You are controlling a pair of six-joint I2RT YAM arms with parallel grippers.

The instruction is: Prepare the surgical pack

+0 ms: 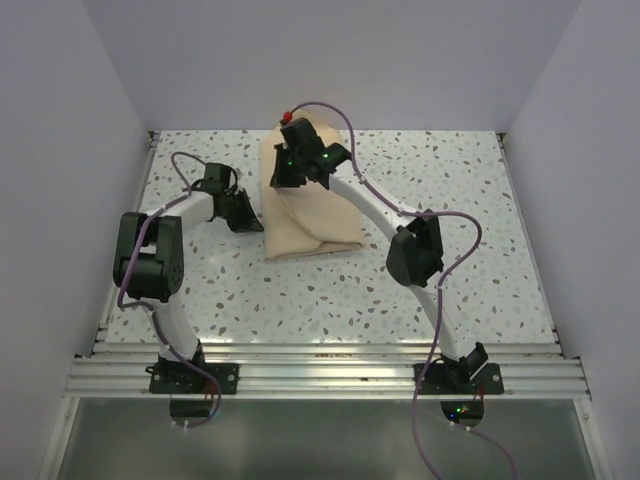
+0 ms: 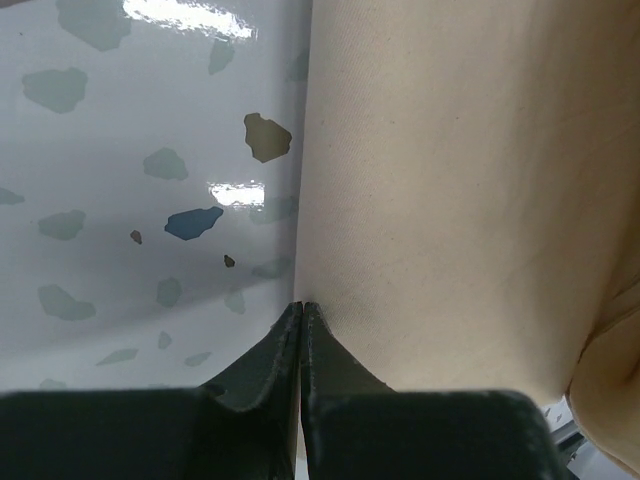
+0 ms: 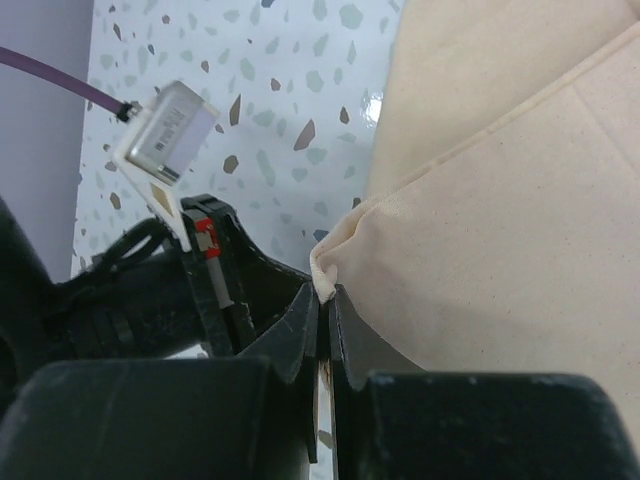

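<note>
Tan fabric sheet (image 1: pixel 305 225) lies part-folded on the desk (image 1: pixel 300 300) in the top view, with an arm at its left edge and one at its far corner. Left wrist: left jaws are shut, seemingly pinching that edge. Right wrist: right jaws clamp a folded corner, so a fold is in hand and likely needs both carried across together.

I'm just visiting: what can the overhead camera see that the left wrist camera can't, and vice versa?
Only the overhead view: both arms whole, the right end effector at the far part of the folded fabric sheet, and the sheet's full outline. Only the left wrist view: the left end effector up close, shut tight right at the sheet's edge; whether cloth is pinched is unclear. Both: the tan sheet and the speckled table.
</note>
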